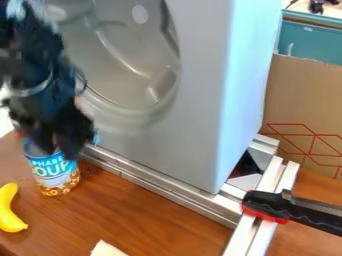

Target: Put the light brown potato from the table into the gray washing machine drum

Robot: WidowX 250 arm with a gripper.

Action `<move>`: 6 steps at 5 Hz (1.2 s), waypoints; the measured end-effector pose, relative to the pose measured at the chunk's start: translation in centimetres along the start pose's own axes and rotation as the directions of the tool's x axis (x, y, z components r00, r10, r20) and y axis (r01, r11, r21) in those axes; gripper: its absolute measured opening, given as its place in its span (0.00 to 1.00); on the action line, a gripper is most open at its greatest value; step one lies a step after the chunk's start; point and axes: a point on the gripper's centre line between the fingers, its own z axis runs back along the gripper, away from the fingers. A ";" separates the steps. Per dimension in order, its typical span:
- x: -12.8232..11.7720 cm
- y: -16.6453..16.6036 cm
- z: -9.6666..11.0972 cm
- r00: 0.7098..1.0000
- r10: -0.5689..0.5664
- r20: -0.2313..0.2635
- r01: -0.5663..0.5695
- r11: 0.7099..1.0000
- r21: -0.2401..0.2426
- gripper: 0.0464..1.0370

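Brown wood of the worktop (153, 220) ran up to a metal rail (157, 184) below a grey housing (200, 100). At left, the black hand (59, 149) pointed down at the top of the soup can (56, 175); whether it gripped the can, I cannot tell. Worktop stretched right of the can, and a yellow banana (8, 210) lay nearer, to its left.

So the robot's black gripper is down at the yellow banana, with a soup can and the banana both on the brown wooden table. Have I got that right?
Not quite: the camera view shows the black gripper at the top of the soup can, not at the yellow banana. The can and banana are both on the brown wooden table, as you say.
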 end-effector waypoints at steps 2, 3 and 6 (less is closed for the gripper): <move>7.0 0.7 -1.4 1.000 0.003 -0.017 -0.003 1.000 -0.009 0.41; 8.2 1.3 -3.9 0.997 0.005 -0.077 -0.003 1.000 0.023 0.41; 11.6 1.6 -7.7 0.995 0.024 -0.092 -0.024 1.000 0.001 0.40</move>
